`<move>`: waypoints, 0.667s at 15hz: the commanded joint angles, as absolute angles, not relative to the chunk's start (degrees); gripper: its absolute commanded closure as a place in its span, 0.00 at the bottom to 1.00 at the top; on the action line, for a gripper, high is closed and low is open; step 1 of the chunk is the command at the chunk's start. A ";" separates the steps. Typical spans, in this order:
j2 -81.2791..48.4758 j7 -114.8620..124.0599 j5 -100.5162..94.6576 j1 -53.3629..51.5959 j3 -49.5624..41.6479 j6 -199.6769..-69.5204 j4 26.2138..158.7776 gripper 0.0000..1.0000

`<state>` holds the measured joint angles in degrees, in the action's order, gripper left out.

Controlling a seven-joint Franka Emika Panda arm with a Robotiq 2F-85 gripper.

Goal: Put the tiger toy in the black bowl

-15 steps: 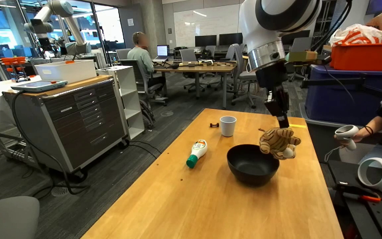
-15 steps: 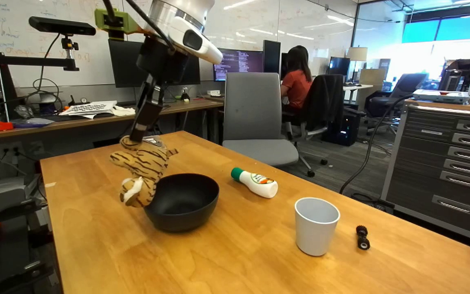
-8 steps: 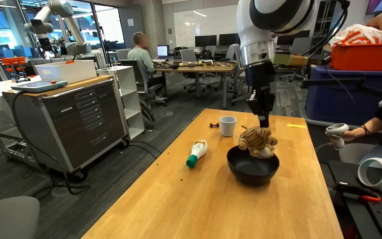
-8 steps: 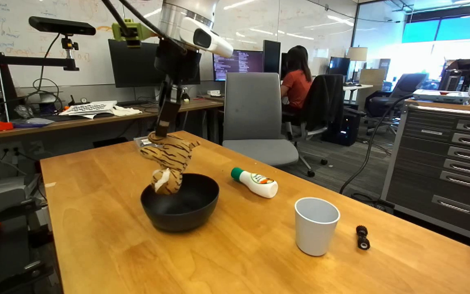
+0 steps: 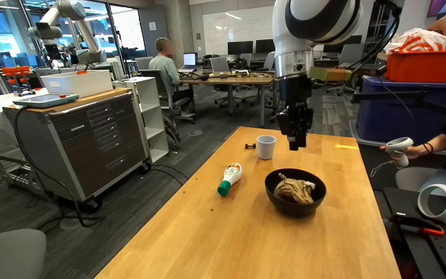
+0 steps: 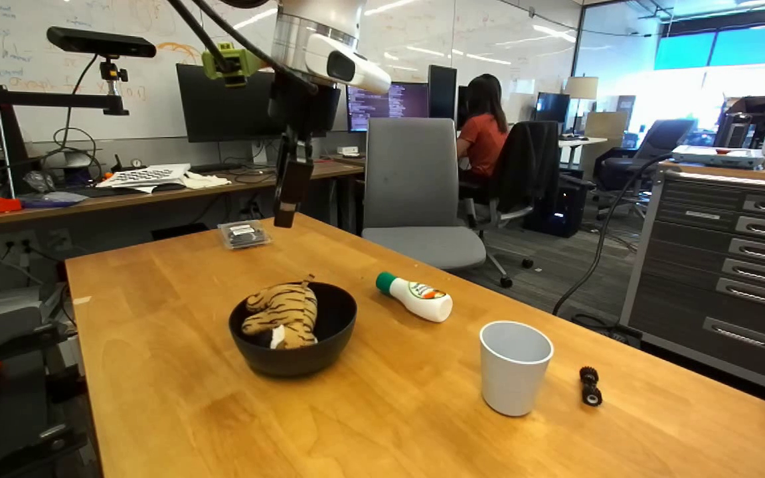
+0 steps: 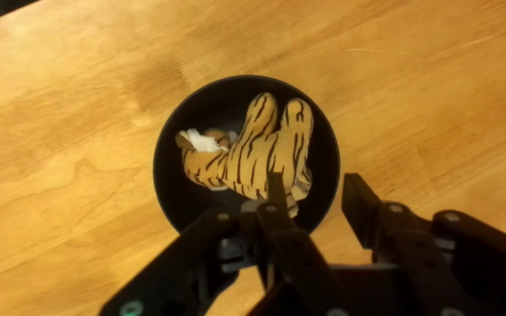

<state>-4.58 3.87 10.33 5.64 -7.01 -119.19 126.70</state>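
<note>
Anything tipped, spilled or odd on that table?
The capped white bottle lies on its side, unlike the upright cup, so it looks tipped; no spill shows. Dark specks dot the table nearby: crumbs or marks, can't tell.

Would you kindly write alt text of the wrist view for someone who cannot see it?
A striped tiger toy lies inside a round black bowl on a wooden table, seen from above. Open, empty jaws show along the bottom, partly hiding the bowl.

Upright white cup [image 6: 514,388], green-capped bottle [image 6: 417,298]
</note>
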 commanded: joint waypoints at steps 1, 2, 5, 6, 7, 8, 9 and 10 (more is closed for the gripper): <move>-3.63 4.60 11.45 5.96 -6.64 -117.58 124.87 0.28; -2.48 4.20 11.22 6.05 -6.73 -116.80 124.55 0.19; 2.15 0.67 10.25 6.63 -7.20 -112.82 123.09 0.01; 3.94 -1.41 10.35 6.86 -7.40 -110.14 122.09 0.00; 5.89 -3.26 10.52 7.01 -7.64 -108.14 121.32 0.00; 7.91 -5.62 10.27 7.13 -7.95 -106.04 120.45 0.00; 9.63 -7.88 10.27 7.25 -8.30 -103.94 119.58 0.00; 11.36 -10.63 10.07 7.31 -8.72 -101.70 118.73 0.00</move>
